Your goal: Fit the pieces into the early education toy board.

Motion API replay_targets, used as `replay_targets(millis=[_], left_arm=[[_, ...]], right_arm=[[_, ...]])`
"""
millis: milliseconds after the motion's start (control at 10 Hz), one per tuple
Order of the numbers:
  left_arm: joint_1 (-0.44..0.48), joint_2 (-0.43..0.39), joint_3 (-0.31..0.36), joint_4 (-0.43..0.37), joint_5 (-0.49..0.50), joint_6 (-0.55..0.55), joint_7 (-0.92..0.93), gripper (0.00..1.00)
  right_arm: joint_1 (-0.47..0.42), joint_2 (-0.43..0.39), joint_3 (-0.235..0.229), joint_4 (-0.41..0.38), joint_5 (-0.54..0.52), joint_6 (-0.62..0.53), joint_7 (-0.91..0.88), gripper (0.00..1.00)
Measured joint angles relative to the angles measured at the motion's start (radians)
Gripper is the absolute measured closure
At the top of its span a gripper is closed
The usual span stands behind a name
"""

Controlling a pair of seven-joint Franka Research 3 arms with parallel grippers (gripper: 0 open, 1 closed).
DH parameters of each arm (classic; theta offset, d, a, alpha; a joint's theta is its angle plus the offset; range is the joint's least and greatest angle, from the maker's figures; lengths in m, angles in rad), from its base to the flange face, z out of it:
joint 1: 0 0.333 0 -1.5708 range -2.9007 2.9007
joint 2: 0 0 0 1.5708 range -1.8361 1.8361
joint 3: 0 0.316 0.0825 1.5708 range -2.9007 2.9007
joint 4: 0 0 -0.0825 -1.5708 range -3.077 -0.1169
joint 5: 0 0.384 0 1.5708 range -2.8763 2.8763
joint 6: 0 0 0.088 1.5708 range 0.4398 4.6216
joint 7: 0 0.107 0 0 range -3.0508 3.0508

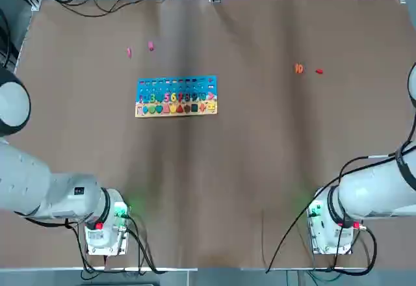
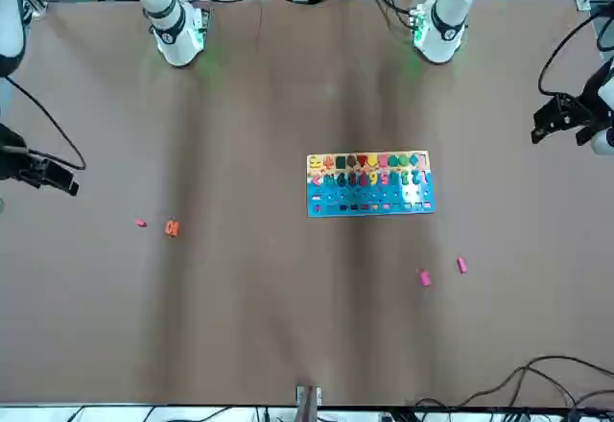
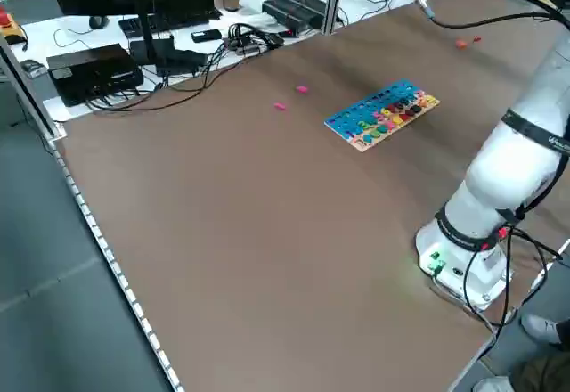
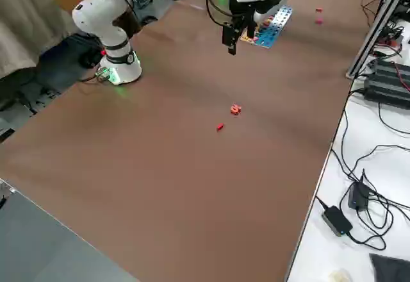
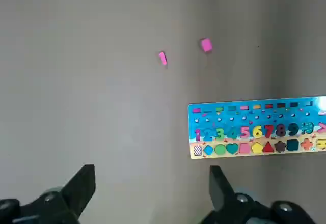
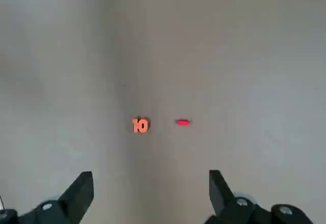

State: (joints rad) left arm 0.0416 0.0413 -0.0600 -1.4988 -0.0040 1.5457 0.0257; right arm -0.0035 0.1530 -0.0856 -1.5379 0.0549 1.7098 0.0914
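The toy board [image 1: 175,95] lies flat left of the table's middle, blue top with numbers, tan strip with shapes. Two pink pieces [image 1: 129,52] [image 1: 151,46] lie on the table just beyond its far left corner. Far to the right, an orange "10" piece [image 1: 298,69] rests beside a small red piece [image 1: 319,71]. My left gripper [image 5: 152,173] hangs open high over the left side, nothing between its fingers, with the pink pieces [image 5: 162,58] and the board [image 5: 257,128] below it. My right gripper [image 6: 150,175] hangs open high above the orange "10" [image 6: 140,126] and red piece [image 6: 183,123].
Both arm bases [image 1: 104,231] [image 1: 333,227] stand at the near edge. Cables, a monitor and boxes [image 3: 93,67] sit off the table's far edge. Brown table surface [image 1: 260,156] stretches between the board and the right-hand pieces.
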Motion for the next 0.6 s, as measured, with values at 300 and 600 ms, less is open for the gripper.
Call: replay_targets(millis=[300, 600], left_arm=[[0.003, -0.001, 0.001, 0.002, 0.000, 0.000, -0.003, 0.01], [0.005, -0.002, 0.002, -0.012, 0.000, -0.022, -0.019, 0.11]], right_arm=[[-0.001, 0.000, -0.001, 0.000, 0.000, 0.000, 0.000, 0.00], [-0.001, 0.000, -0.001, 0.000, 0.000, 0.000, 0.000, 0.00]])
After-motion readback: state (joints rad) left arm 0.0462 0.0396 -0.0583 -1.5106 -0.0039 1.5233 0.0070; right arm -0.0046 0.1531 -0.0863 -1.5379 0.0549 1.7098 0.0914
